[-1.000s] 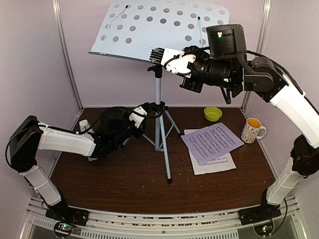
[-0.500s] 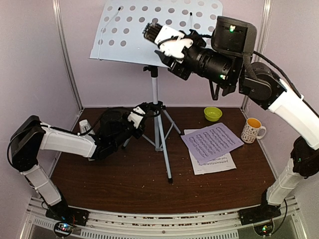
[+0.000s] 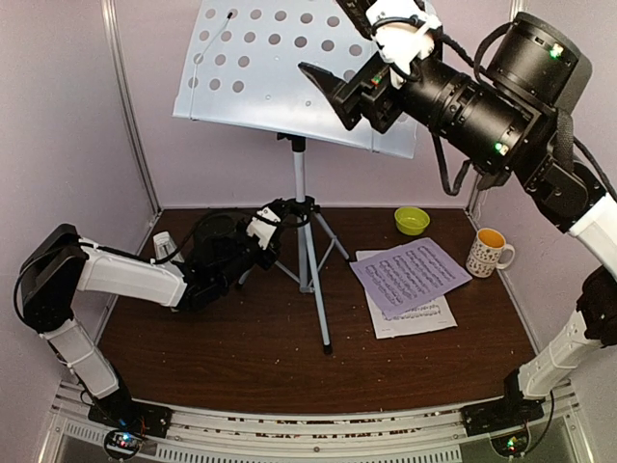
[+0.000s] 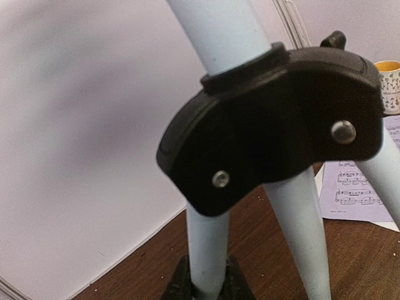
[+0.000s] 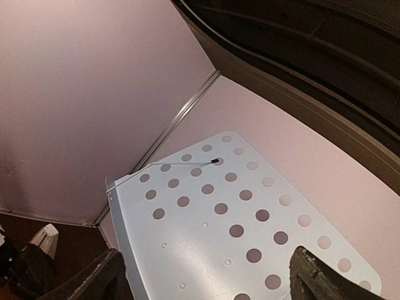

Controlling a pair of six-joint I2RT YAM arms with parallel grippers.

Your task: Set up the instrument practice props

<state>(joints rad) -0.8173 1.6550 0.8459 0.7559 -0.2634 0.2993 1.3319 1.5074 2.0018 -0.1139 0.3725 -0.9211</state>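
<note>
The stand (image 3: 301, 183) is up on its tripod mid-surface (image 3: 241, 357), toward 12 o'clock, its perforated desk (image 3: 255, 68) tipped back and bare. The left hand (image 3: 274, 220) reaches in low from 9 o'clock and is clenched on the stand at the black hub (image 4: 275, 119) where the legs meet. Its wrist view is filled by that hub and the pale tubes, with dark fingertips (image 4: 236, 284) hugging a tube at the bottom edge. That low grip reads as a brace, so the light tripod does not twist or tip while the top is worked on

The right hand (image 3: 326, 37) is raised high at 1 o'clock, released, its fingers spread wide in front of the desk's lower right corner. In its own view the two fingertips (image 5: 94, 281) frame the holed plate with clear room between them, so it holds nothing; whether a tip brushes the plate I cannot tell. I judge the desk angle set and the stand step close to done

The two pages (image 3: 405, 275) lie overlapped, flat on the surface at 3 o'clock of the tripod, not yet on the desk. A small pale thing (image 3: 162, 245) at 9 o'clock, half hidden behind the left arm, is probably the metronome. The bowl (image 3: 412, 220) at 2 o'clock and the mug (image 3: 489, 253) at 3 o'clock stand clear of the pages. The free hand would likely go down for the top page next; thin paper lying flat on wood will be awkward to lift
</note>
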